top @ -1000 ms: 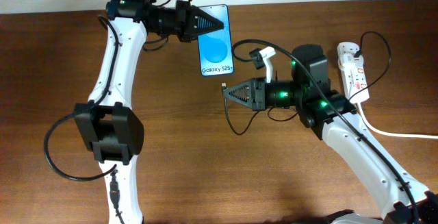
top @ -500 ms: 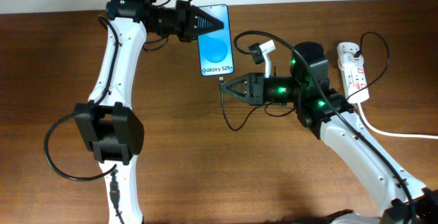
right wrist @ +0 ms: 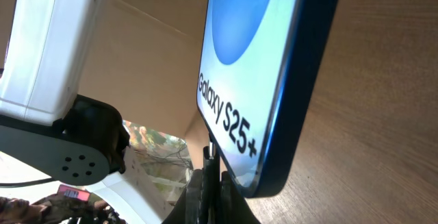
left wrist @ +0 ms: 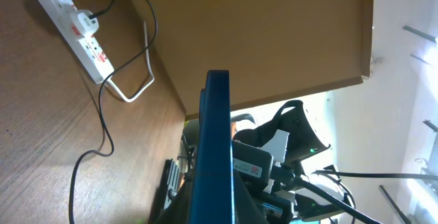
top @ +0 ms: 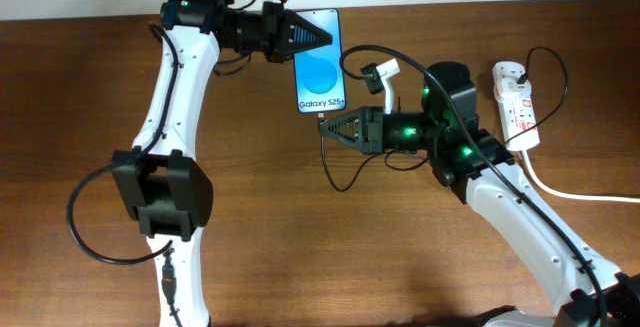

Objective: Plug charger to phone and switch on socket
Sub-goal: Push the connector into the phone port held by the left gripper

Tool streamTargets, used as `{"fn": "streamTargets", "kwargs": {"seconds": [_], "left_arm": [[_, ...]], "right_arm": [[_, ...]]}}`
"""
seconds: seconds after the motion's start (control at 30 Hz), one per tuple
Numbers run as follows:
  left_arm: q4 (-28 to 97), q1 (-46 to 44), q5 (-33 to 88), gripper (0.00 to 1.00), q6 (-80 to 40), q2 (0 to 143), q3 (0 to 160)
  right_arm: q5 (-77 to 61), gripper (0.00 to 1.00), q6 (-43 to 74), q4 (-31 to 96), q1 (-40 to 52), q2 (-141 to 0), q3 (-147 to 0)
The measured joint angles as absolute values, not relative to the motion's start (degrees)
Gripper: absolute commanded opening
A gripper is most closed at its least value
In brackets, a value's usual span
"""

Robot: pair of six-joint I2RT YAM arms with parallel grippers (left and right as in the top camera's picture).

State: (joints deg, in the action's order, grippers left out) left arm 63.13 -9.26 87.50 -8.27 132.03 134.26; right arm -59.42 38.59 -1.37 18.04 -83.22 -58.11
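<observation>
The phone [top: 320, 62], blue screen with "Galaxy S25+", is held across its upper half by my left gripper [top: 318, 36], shut on it. In the left wrist view the phone [left wrist: 215, 148] shows edge-on between the fingers. My right gripper [top: 326, 125] is shut on the charger plug tip [top: 323, 119], right at the phone's bottom edge. In the right wrist view the plug [right wrist: 211, 157] touches the phone's lower end [right wrist: 274, 80]. The thin black charger cable [top: 345, 172] loops down from it. The white socket strip [top: 516, 102] lies at the right.
The charger adapter sits in the socket strip [left wrist: 76, 29], and a thick white cord [top: 580, 195] runs off to the right. The cable loop lies on the brown table [top: 300, 247] under my right arm.
My right gripper moved left and up, bringing the plug tip to the phone's bottom edge. The left gripper shifted the phone slightly right.
</observation>
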Motion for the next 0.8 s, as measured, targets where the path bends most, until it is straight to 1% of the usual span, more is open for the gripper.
{"fn": "streamTargets", "kwargs": {"seconds": [0.8], "left_arm": [[62.92, -9.19, 87.48, 0.0, -8.45, 132.03, 134.26]], "right_arm": [[-59.0, 0.04, 38.57, -0.69, 16.86, -83.22, -58.08]]}}
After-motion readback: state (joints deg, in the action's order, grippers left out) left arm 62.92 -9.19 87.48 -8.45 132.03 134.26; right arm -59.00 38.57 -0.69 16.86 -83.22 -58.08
